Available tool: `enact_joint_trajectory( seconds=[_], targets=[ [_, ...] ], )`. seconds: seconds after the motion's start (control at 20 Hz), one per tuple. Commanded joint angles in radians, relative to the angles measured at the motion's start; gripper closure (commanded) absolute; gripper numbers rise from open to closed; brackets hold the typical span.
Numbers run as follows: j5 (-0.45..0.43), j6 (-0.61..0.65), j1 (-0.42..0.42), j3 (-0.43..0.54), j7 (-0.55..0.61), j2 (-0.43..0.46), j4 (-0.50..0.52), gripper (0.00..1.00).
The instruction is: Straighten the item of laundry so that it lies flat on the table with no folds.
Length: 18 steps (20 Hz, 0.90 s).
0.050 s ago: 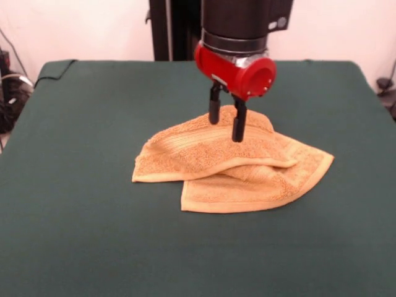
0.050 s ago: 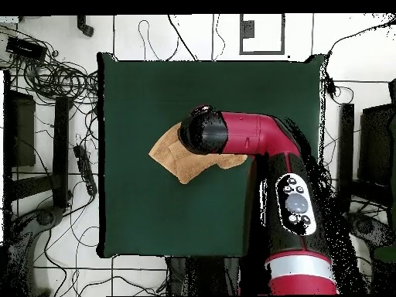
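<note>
The hand towel (image 1: 232, 170) sat near the middle of the green surface (image 1: 80, 204), folded over itself, one layer draped across another, border bands showing at the near edges. The gripper (image 1: 226, 124) hung straight down from the red wrist over the towel's far, raised hump, fingers (image 1: 238, 127) parted and grasping nothing, tips well above the cloth. Best move, I'd say: pinch only the top layer near its edge, then draw it outward, low and slow.
</note>
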Motion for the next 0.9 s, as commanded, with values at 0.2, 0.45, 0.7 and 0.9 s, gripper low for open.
enact_joint_trajectory(
  seconds=[0.2,0.45,0.7,0.9],
  targets=[
    [0.146,-0.173,0.076,-0.055,0.318,0.114,0.134,0.00],
    [0.208,-0.186,0.111,-0.102,0.351,0.133,0.132,0.00],
    [0.273,-0.145,0.136,-0.126,0.324,0.134,0.148,0.00],
    [0.310,-0.197,0.167,-0.153,0.327,0.167,0.143,0.00]
  ],
)
